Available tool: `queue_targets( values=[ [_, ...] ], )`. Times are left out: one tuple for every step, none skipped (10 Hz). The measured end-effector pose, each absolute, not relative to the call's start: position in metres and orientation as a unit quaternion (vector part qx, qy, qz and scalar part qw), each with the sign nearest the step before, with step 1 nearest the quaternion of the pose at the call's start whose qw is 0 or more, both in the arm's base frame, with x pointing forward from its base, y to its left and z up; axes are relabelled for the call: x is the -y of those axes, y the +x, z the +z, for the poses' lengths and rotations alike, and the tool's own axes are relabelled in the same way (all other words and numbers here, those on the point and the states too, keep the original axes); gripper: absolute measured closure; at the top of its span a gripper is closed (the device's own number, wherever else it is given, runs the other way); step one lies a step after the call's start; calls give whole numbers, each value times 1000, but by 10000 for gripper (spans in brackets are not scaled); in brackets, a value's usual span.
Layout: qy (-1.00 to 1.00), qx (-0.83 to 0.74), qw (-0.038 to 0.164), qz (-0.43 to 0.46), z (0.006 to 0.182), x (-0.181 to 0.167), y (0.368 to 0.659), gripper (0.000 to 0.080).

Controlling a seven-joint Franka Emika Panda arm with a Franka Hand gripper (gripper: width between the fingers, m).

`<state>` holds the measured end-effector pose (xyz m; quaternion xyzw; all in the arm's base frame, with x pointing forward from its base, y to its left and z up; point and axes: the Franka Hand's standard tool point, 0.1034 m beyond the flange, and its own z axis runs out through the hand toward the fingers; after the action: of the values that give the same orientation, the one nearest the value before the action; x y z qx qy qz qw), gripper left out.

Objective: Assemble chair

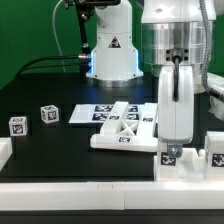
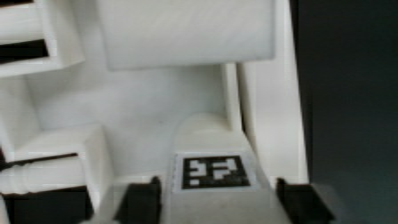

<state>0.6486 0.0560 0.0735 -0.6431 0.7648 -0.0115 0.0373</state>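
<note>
My gripper (image 1: 172,148) hangs low at the exterior view's right, over a white chair part (image 1: 170,158) with a square tag on it. In the wrist view this tagged part (image 2: 214,170) lies between my two dark fingertips (image 2: 143,200), which stand apart on either side of it; the gripper (image 2: 217,200) is partly open and opening, not gripping it. An X-braced chair panel (image 1: 122,130) lies flat just to the exterior view's left of the gripper. Two small tagged chair blocks (image 1: 17,125) (image 1: 48,114) sit further left.
The marker board (image 1: 90,113) lies behind the X-braced panel. The robot's base (image 1: 110,50) stands at the back. A plain white edge block (image 1: 5,152) sits at the front left, and another white tagged piece (image 1: 215,156) at the far right.
</note>
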Motion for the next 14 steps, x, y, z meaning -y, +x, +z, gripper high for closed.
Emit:
queue_targets(
  values=[
    [-656, -754, 41, -13, 79, -59, 650, 302],
    [-673, -738, 46, -15, 87, -63, 652, 186],
    [-683, -729, 46, -12, 92, -62, 652, 186],
    [-683, -729, 45, -12, 89, -62, 652, 156],
    [-683, -729, 45, -12, 88, -63, 651, 151],
    [-683, -729, 45, -12, 88, -63, 651, 151],
    [-683, -729, 44, -12, 88, -63, 651, 150],
    [-686, -726, 44, -12, 88, -63, 651, 150],
    [-716, -697, 44, -14, 90, -64, 651, 150],
    [-747, -663, 49, -20, 95, -66, 652, 150],
    [-783, -619, 52, -25, 99, -71, 647, 150],
    [-806, -589, 48, -26, 102, -79, 640, 150],
    [-822, -567, 37, -29, 104, -89, 632, 150],
    [-835, -548, 36, -32, 103, -93, 629, 150]
  ],
)
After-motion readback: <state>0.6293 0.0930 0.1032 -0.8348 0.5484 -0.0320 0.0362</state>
